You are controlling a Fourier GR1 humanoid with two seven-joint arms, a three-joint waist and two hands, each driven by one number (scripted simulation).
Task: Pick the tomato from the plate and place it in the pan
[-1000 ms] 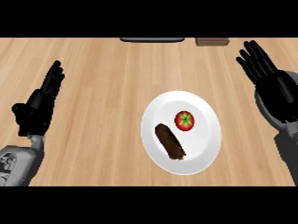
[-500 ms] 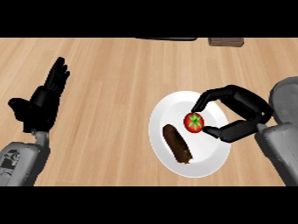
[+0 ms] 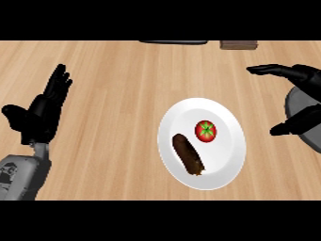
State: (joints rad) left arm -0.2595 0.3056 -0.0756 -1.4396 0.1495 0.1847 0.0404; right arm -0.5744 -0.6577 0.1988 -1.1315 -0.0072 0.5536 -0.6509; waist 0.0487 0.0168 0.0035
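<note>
Near: white plate (image 3: 222,162) holding a brown sausage (image 3: 188,154) and the tomato (image 3: 206,131), tomato just left of the right hand (image 3: 308,101) and apart from it. That hand is spread, grasping nothing. Left hand (image 3: 41,110) rests open, well left of the plate. Tomato probably light, smooth, squashy (rolls easily), so pinch across its round sides. Far: dark pan (image 3: 173,42) edge.

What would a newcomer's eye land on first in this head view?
Likely the red tomato on the white plate at centre, apart from a brown sausage on its left. Next, the right hand open at the right edge, off the plate, and the left hand resting open at left.
</note>
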